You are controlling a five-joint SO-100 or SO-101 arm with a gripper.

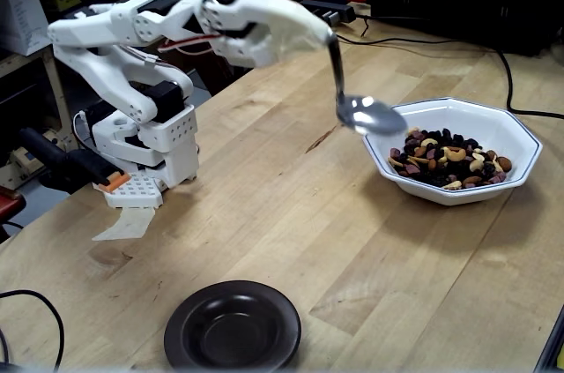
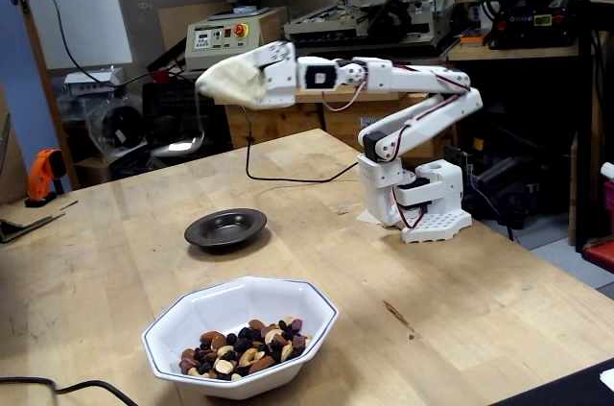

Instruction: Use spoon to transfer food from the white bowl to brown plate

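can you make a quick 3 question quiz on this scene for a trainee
1. True or false: the spoon carries food.
2. Where does the food lie now? A) all in the white bowl B) all on the brown plate C) split between both
3. Fill in: the hand holds the spoon by its ____.

Key
1. False: the spoon's bowl looks empty and shiny, raised above the white bowl's rim.
2. A: the brown plate is bare.
3. Handle, with the spoon's bowl hanging down below the hand.
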